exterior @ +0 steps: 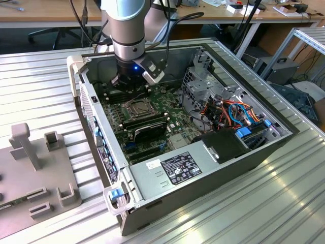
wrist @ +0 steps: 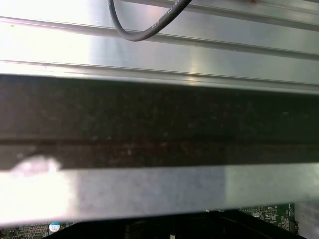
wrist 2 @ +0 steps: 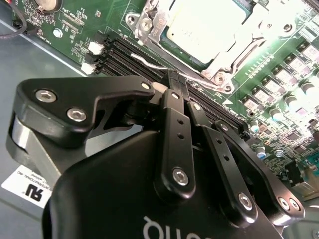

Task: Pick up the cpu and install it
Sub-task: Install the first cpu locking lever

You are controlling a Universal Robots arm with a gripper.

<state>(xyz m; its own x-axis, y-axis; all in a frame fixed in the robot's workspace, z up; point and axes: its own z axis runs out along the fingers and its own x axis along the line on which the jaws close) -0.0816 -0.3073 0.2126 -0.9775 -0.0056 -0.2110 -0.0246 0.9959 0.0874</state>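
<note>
Starting at the fingers (wrist 2: 172,107): pressed together tip to tip, gripping nothing, touching nothing that can be made out. Hang low inside the open computer case (exterior: 203,173), tips aimed down at the green board (wrist 2: 84,22). Directly under the tips, rows of black memory slots (wrist 2: 124,50) with white clips, and a thin retaining wire (wrist 2: 144,60) crossing just past them.

One step beyond the fingertips, the cpu (wrist 2: 207,27): lying flat, silver top up, inside the metal socket frame (wrist 2: 147,25), apart from the fingers. Cannot tell whether that frame is latched down.

Reads as the late part of the job: picking up done, chip apparently seated, fingers empty. Judged from the tight quarters, calls for care in whatever move follows: keeping clear of the wire and the slot clips right below the tips, and no sideways nudge toward the chip.

Farther out from the fingers, orange and blue cables (exterior: 226,108) at the case's other end, then the ribbed metal tabletop (exterior: 40,66) all around.
</note>
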